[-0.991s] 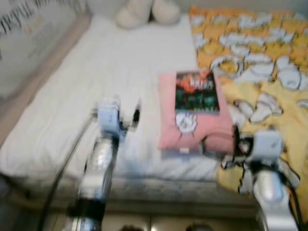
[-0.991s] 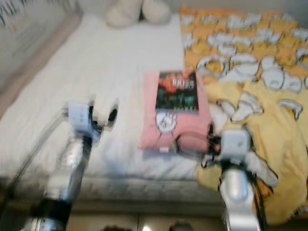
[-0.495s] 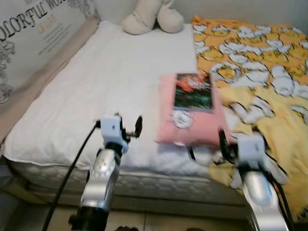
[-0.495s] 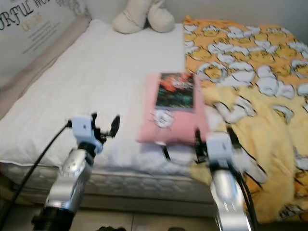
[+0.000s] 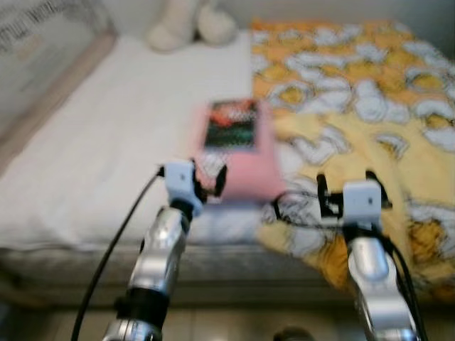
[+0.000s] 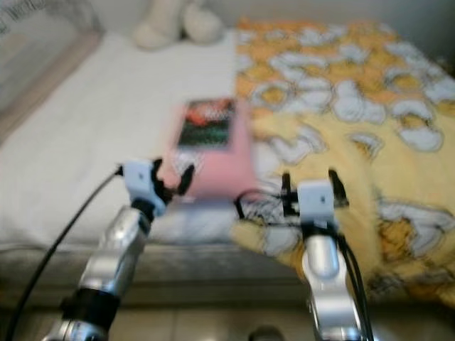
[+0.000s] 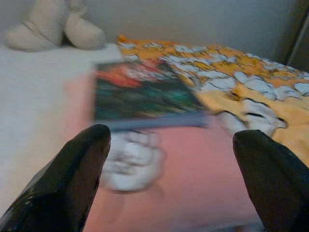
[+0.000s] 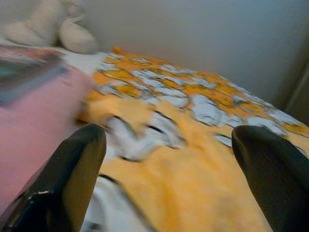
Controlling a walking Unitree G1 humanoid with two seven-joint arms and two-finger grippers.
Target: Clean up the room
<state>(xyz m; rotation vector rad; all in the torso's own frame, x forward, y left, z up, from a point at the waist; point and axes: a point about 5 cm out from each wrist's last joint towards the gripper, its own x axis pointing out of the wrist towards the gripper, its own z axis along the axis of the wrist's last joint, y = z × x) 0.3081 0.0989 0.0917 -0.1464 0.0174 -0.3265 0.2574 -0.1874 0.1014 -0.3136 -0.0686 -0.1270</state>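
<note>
Book [image 7: 140, 92] on pink pillow [image 7: 183, 183], ahead of open left jaws.

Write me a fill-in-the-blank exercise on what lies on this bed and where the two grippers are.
The book lies on top of the ____ pillow.
The yellow blanket covers the robot's ____ side of the bed.
The left gripper is at the pillow's near edge with its fingers ____.
The right gripper is over the ____.

Missing words: pink; right; open; blanket
</note>
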